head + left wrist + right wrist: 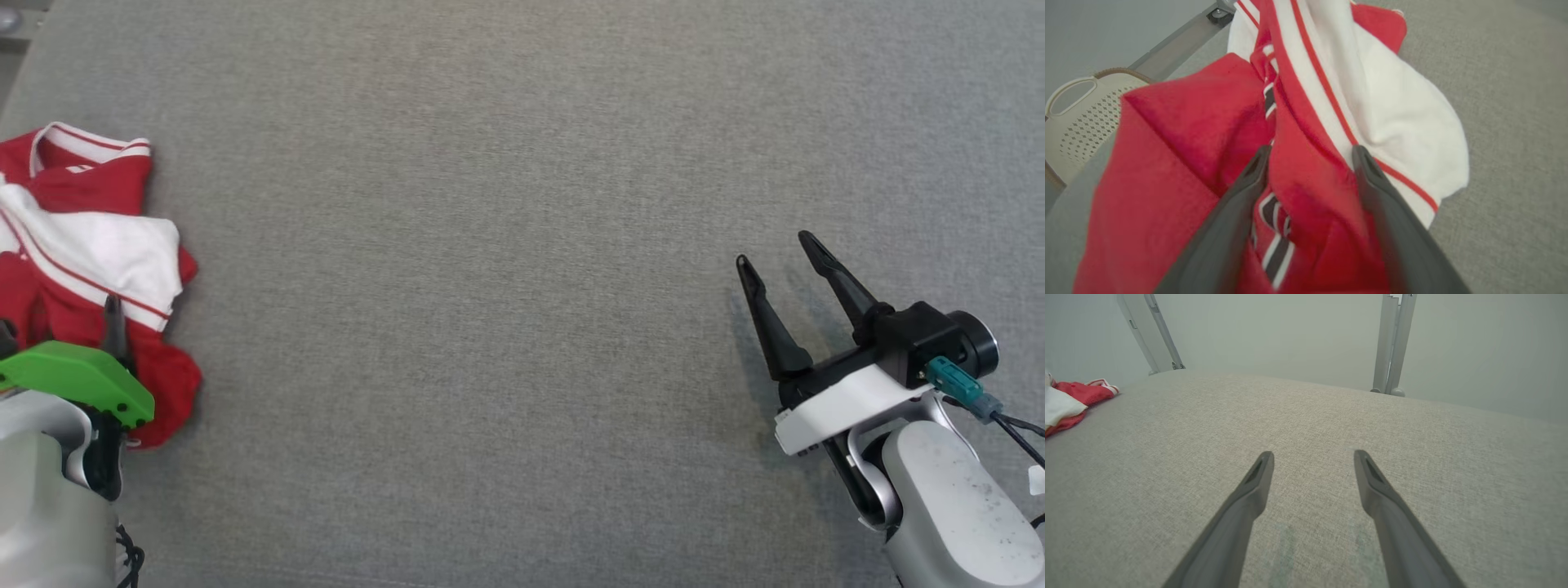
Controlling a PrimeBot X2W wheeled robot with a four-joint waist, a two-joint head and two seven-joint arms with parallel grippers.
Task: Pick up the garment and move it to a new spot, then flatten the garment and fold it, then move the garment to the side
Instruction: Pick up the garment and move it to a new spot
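I have the left gripper spread wide, straddling a red fold of the crumpled garment at the table's left edge, ready to pinch. The right gripper hovers open over bare tabletop, out of the way.

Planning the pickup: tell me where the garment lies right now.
The garment lies bunched at the head view's far left edge on the grey fabric surface, directly beneath the open left gripper; the right gripper is far across at lower right.
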